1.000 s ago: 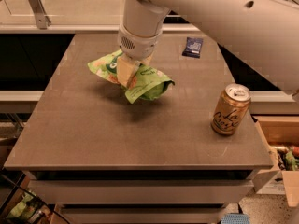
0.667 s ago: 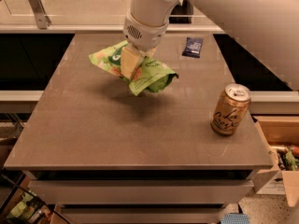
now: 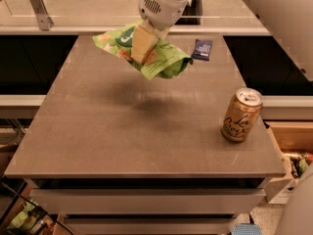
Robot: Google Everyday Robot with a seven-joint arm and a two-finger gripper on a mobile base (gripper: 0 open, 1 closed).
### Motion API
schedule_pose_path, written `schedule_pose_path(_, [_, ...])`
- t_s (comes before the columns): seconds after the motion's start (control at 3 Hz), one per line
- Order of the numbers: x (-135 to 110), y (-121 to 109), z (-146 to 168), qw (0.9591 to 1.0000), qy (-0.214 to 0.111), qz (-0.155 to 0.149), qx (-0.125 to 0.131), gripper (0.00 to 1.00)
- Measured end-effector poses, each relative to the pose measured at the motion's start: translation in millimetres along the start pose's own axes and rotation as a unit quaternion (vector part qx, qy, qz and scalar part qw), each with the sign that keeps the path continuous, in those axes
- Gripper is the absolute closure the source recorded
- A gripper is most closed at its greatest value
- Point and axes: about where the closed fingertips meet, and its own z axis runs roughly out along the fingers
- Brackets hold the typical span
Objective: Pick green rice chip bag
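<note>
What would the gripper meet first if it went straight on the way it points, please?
Likely the bare table, with the bag held in the gripper touching down first; depth is unclear.

Likely an office break area: grey table (image 3: 122, 136), gold drink can (image 3: 241, 115) near its right edge, glass partition (image 3: 88, 9) behind. The gripper (image 3: 144, 45) clasps the green rice chip bag (image 3: 166, 62) above the far edge.

Warm, even overhead light.
A soft shadow lies on the tabletop (image 3: 98, 141) under the end effector (image 3: 142, 53) gripping the bag (image 3: 168, 62) aloft.
</note>
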Motion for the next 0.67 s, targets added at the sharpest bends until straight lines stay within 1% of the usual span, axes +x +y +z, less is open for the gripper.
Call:
schedule_pose_path(0.33, [-14.8,-14.9,-35.9,0.9994,-0.031,0.009,0.011,1.0])
schedule_pose_path(0.67, [-15.3,-15.0,-35.8,0.9994,-0.032,0.009,0.011,1.0])
